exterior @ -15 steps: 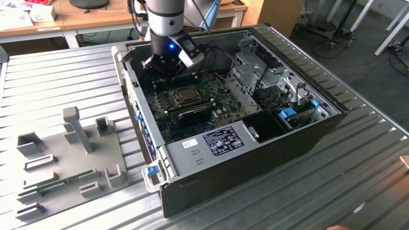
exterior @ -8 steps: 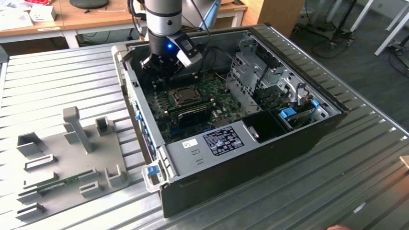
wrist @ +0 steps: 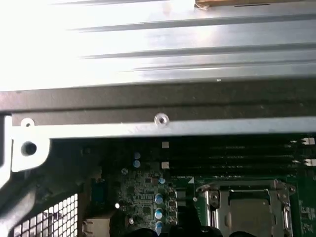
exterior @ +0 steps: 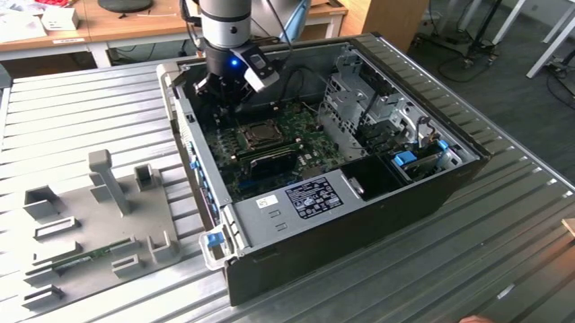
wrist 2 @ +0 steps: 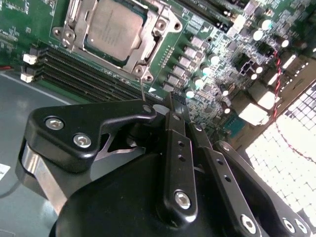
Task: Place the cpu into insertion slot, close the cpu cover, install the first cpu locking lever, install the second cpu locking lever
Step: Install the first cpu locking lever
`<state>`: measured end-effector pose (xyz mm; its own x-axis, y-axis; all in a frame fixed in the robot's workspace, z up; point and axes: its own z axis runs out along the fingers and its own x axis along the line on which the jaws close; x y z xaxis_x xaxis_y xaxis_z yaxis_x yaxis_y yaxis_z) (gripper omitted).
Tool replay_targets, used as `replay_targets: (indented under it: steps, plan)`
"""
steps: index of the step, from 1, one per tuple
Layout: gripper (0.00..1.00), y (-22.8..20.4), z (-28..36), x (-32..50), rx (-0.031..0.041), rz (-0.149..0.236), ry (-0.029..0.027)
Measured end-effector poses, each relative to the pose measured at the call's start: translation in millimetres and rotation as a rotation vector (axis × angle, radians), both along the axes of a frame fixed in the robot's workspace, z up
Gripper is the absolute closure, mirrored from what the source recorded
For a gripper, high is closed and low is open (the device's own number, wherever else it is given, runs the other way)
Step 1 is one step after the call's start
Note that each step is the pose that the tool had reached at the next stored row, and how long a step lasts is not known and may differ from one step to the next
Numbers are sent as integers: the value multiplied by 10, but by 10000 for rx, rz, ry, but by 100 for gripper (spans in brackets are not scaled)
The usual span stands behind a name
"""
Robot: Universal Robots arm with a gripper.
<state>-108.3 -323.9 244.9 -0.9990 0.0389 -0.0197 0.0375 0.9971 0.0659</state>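
One cpu [wrist 2: 112, 28] lies flat in the insertion slot [wrist: 213, 200], just ahead of and below the pincer [wrist 2: 165, 106], so the seating looks done. One cpu cover [wrist 2: 148, 53] lies down around it, its window framing the metal top; I judge it is there to keep the chip pressed home. One thin rod [wrist 2: 142, 91] rises from the slot's nearest corner toward the pincer (probably a locking lever, not yet latched). Four memory slots [wrist 2: 84, 74] run alongside, off to the pincer's side. The pincer is together, with nothing in it.
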Motion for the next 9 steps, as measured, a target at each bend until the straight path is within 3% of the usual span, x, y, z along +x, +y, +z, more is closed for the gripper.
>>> replay_targets:
  steps: [5,9]
  plan:
    - [90,28,-4,-27,8,1,0]
    - [90,37,-4,-35,99,4,-6]
